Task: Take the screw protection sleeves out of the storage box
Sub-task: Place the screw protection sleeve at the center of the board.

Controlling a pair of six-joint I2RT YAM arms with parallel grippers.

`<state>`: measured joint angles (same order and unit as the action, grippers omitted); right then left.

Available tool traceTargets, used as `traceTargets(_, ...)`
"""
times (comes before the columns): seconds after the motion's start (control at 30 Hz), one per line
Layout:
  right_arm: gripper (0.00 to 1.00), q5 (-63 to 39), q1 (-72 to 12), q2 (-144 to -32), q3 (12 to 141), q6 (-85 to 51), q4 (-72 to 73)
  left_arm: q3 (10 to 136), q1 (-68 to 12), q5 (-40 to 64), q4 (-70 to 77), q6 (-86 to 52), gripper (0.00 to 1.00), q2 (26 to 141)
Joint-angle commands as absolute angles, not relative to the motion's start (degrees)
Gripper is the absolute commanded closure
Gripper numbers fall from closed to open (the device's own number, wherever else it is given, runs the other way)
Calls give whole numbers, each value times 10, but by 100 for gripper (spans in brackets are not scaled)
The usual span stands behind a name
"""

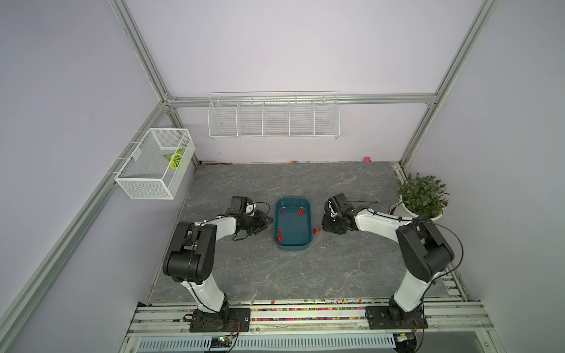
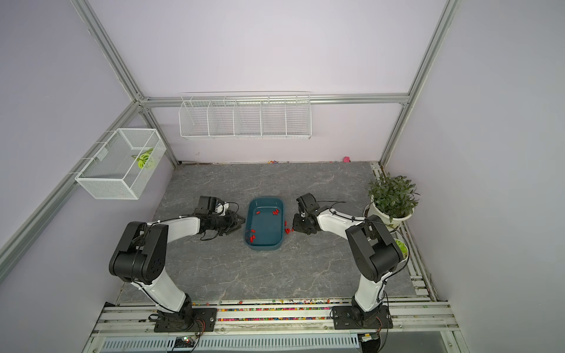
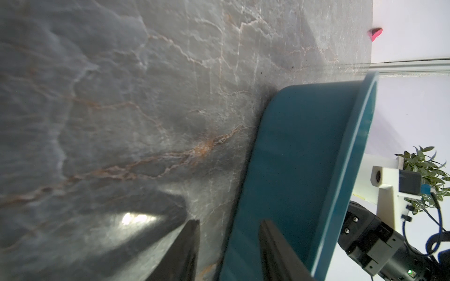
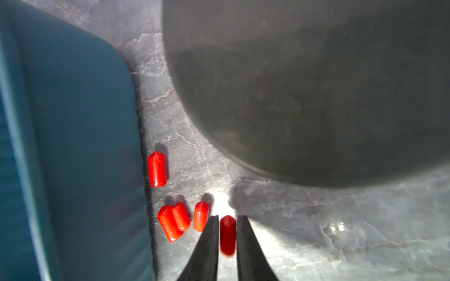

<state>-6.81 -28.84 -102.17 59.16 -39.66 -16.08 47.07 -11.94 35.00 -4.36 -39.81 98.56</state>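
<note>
The teal storage box stands mid-table between both arms. Red screw protection sleeves lie inside it, a few near the far right and a few at the near left. Several more sleeves lie on the table just outside its right wall. My right gripper is low over them, its jaws slightly apart with one sleeve between them and a thin gap on each side. My left gripper is open beside the box's left wall, holding nothing.
A potted plant stands at the right edge behind the right arm. A white mesh basket and a wire rack hang on the walls. Coloured beads fill the front rail. A pink bit lies by the back wall.
</note>
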Motion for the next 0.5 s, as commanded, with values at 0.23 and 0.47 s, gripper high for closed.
traceTargets(0.23, 77, -79, -281, -1039, 609, -403, -178, 482, -118, 358, -40, -391, 54, 995)
traceTargets(0.47, 76, -71, -280, -994, 574, -404, -141, 482, -118, 359, -39, -391, 54, 996)
